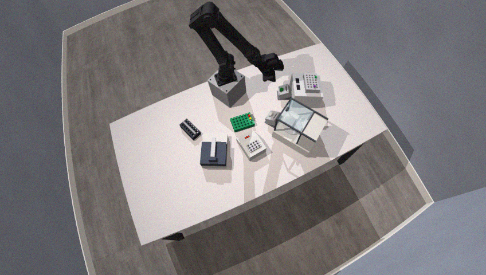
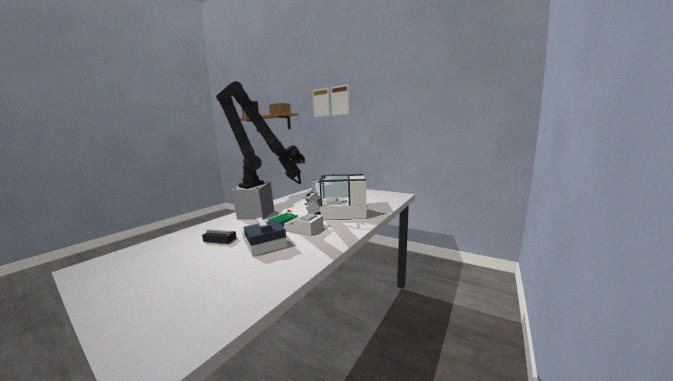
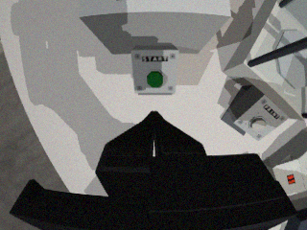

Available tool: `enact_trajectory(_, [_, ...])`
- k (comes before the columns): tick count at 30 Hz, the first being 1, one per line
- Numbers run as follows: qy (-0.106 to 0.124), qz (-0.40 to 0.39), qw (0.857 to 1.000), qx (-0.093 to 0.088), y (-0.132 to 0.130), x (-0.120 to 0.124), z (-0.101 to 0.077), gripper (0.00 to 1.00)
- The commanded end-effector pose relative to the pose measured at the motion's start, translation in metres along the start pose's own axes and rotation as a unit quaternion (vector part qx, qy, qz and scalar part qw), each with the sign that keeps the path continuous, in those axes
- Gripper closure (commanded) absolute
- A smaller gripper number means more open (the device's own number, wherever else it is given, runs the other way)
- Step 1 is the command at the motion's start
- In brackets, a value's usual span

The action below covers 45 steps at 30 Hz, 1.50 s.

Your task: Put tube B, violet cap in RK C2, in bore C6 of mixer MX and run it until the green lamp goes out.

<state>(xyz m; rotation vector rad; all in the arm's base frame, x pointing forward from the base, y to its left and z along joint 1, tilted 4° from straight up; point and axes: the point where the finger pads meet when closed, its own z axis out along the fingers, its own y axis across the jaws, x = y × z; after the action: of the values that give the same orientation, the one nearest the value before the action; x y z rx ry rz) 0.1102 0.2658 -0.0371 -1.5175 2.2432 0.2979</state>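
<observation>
Hovering with fingers clenched on nothing, the gripper [image 3: 153, 115] lines up on the green key [image 3: 154, 79] labelled "START", and with the violet-capped tube [image 1: 314, 86] apparently already in the mixer [image 1: 306, 86], I'd judge only the press and the wait for the lamp remain.
</observation>
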Motion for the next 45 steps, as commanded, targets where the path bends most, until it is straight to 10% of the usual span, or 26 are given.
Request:
enact_trajectory(1, [-0.030,-0.011,0.999,-0.002,0.005,-0.028,-0.005,1.00])
enact_trajectory(45, [-0.019,-0.004,1.000,0.002,-0.002,-0.019,0.067,1.00])
